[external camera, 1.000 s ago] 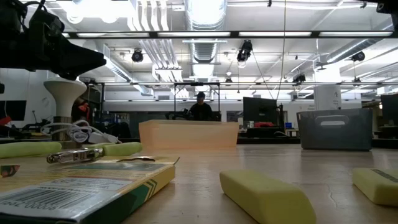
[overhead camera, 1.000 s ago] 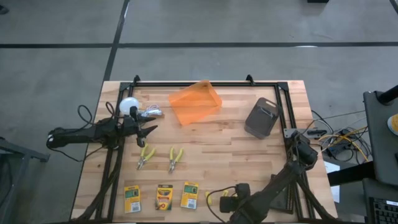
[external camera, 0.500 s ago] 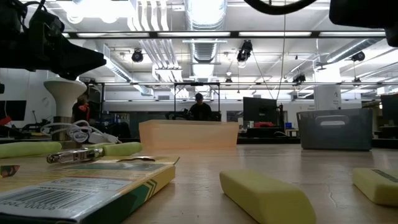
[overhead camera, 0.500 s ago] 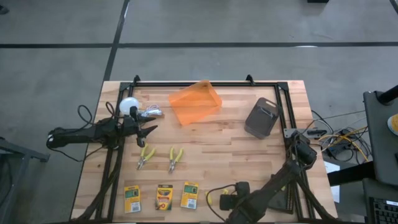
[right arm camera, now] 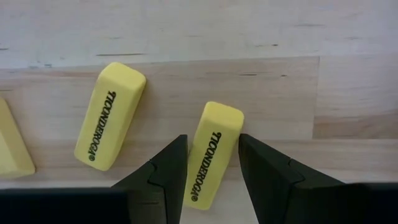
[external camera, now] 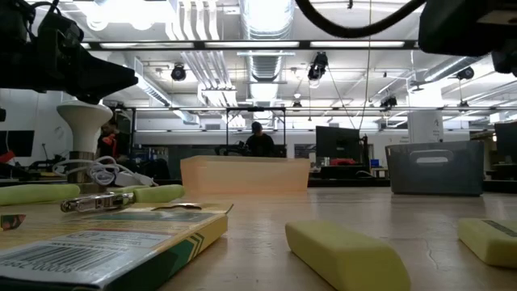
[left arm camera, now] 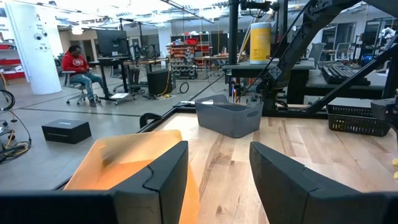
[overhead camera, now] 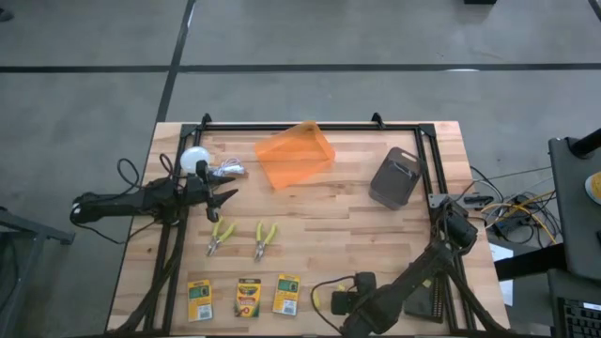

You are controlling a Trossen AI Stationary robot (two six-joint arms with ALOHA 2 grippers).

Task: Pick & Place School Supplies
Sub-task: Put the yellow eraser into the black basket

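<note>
At the near edge of the table [overhead camera: 376, 221], the right gripper [right arm camera: 212, 171] points straight down over the yellow blocks; its jaws stand apart with one yellow block [right arm camera: 210, 155] between them, close to both fingers, though whether they touch it cannot be told. A second yellow block [right arm camera: 111, 115] lies just beside it, and the edge of a third [right arm camera: 12, 149] shows further along. To the left along the same near edge lie three crayon boxes [overhead camera: 247, 298] in a row. A little farther in, two yellow-handled pliers [overhead camera: 241, 238] rest side by side. Beyond them on the left, the left gripper [overhead camera: 223, 195] hovers with jaws apart and empty, next to a white flared object and a bundle of cable. Farthest are the orange bin [overhead camera: 295, 154] and, to its right, a grey bin [overhead camera: 395, 177]
</note>
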